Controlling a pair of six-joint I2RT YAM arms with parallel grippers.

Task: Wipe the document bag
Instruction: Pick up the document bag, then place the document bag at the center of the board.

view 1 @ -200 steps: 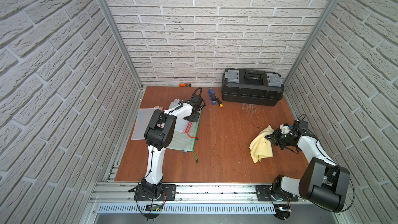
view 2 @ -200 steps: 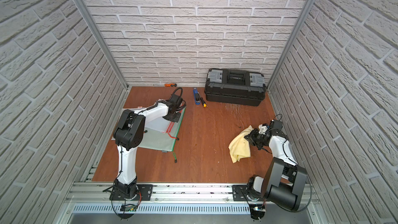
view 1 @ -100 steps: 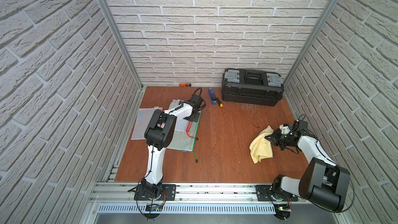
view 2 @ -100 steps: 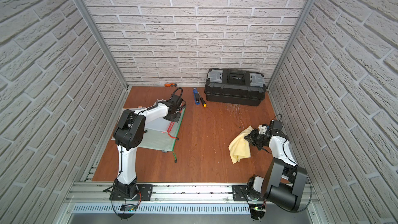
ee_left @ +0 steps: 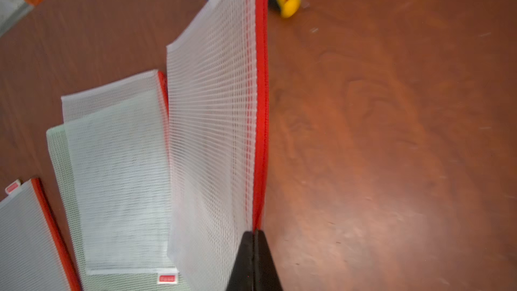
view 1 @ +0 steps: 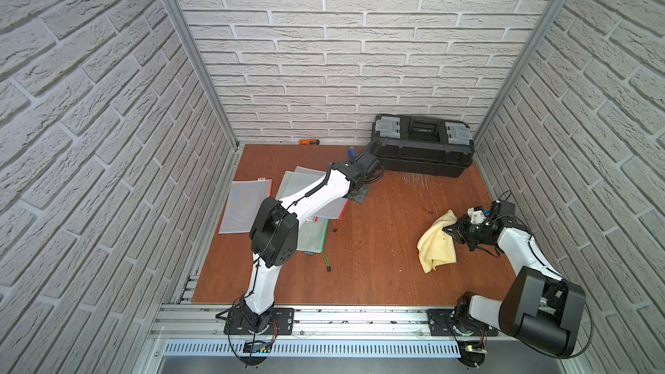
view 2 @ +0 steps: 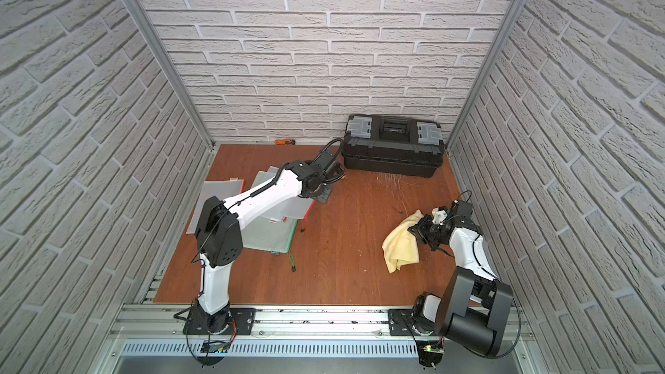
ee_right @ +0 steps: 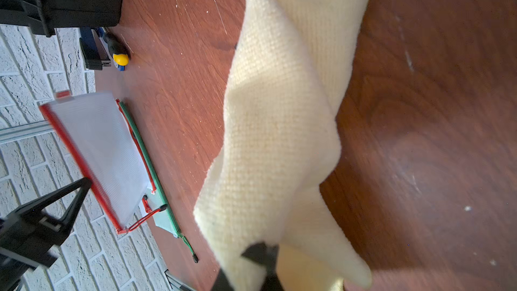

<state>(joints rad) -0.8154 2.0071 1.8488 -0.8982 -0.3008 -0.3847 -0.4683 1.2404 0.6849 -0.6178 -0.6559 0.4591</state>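
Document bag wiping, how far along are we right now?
Done: both pickups. The left gripper is shut on the zipper edge of the red-edged document bag, holding it tilted up off the other bags. The right gripper is shut on the yellow cloth. In hand: bag and cloth, held well apart across the table. Left: all the wiping; the cloth touches no bag yet.

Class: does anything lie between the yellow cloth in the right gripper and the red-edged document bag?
Nothing visible does. Only bare table separates the yellow cloth, in the right gripper, from the document bag, pinched at its red edge by the left gripper.
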